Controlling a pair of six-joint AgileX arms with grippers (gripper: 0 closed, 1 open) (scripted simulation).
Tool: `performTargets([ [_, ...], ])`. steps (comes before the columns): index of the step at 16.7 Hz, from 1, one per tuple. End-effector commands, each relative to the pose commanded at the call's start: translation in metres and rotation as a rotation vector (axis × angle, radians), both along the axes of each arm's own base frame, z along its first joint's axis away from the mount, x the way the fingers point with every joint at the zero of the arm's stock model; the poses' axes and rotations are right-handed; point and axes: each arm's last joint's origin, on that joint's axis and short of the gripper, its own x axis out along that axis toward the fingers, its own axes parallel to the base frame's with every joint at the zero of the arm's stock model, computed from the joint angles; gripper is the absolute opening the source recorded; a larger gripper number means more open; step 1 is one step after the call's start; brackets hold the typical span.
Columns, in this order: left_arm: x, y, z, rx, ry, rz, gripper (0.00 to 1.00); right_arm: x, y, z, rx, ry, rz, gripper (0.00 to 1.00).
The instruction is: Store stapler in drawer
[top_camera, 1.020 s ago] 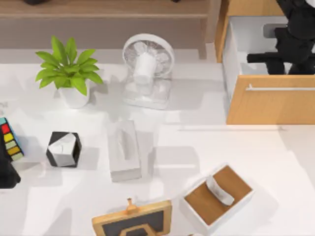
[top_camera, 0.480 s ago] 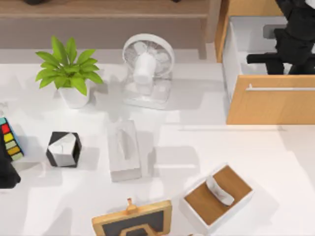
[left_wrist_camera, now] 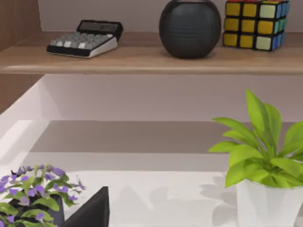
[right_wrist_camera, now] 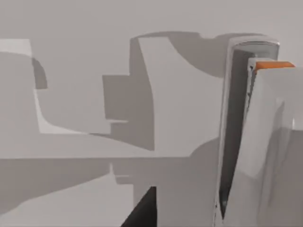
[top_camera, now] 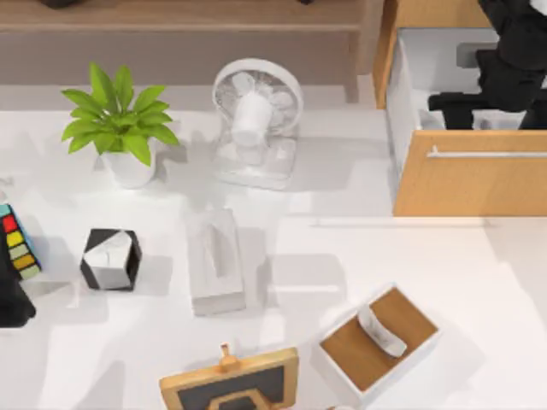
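Observation:
The drawer (top_camera: 466, 184) stands pulled open at the table's back right, with its wooden front and silver bar handle (top_camera: 487, 154) toward me and white walls inside. My right gripper (top_camera: 461, 107) hangs over its interior, open. In the right wrist view the slim white stapler (right_wrist_camera: 251, 142) lies on the drawer's white floor. One black fingertip (right_wrist_camera: 142, 210) is beside it with a gap between them. My left arm (top_camera: 13, 303) is parked at the table's left edge.
On the table are a white fan (top_camera: 256, 120), a potted plant (top_camera: 120, 124), a white tissue box (top_camera: 215, 260), a black-and-white cube (top_camera: 109, 259), a small blackboard (top_camera: 231, 384) and a white tray (top_camera: 338, 363) holding a curved piece (top_camera: 382, 330). A shelf runs along the back.
My right gripper has opened wider over the drawer. Nothing else has moved.

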Motion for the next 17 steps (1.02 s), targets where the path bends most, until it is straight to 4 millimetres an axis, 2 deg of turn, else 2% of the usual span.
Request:
performTargets([
  [11,0.0,0.0,0.0,0.0,0.0,0.0,1.0,0.0,-0.001,0.002,0.001,-0.008,-0.003,1.0],
  [14,0.0,0.0,0.0,0.0,0.0,0.0,1.0,-0.003,-0.007,0.029,0.017,-0.113,-0.013,1.0],
  [17,0.0,0.0,0.0,0.0,0.0,0.0,1.0,-0.014,0.004,0.081,0.057,-0.337,0.026,1.0],
])
